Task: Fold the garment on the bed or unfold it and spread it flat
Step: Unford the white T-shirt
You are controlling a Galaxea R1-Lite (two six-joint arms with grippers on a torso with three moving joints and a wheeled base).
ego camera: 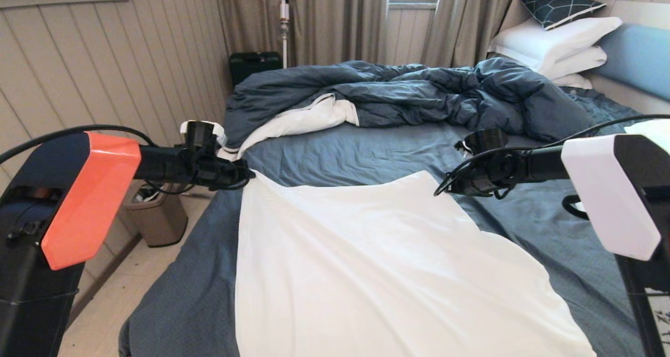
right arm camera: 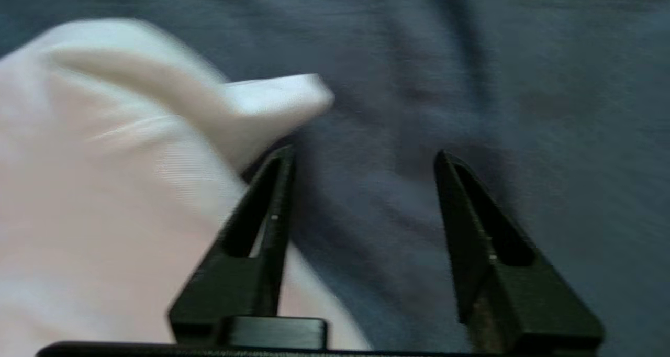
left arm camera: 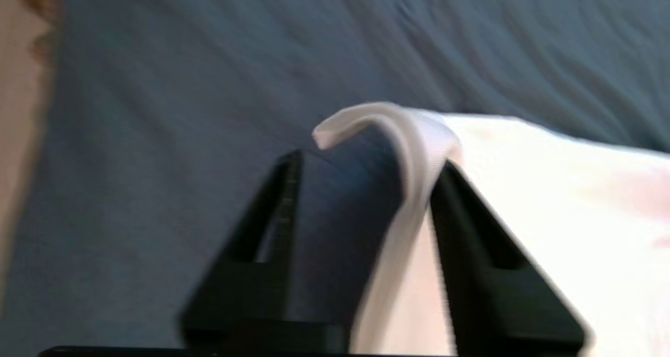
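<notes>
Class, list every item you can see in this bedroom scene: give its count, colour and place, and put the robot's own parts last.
garment: 1, white, spread on the bed's near part
bed: 1, slate-blue sheet, filling the middle
duvet: 1, dark blue with white lining, rumpled at the far side
pillows: 3 at least, white, stacked by the headboard
cushion: 1, dark patterned, atop the pillows
headboard: 1, blue, far right
bin: 1, beige, on the floor left of the bed
curtains: beige, back wall
left gripper: 1, black, open, garment corner draped between its fingers
right gripper: 1, black, open, beside the garment's other far corner
</notes>
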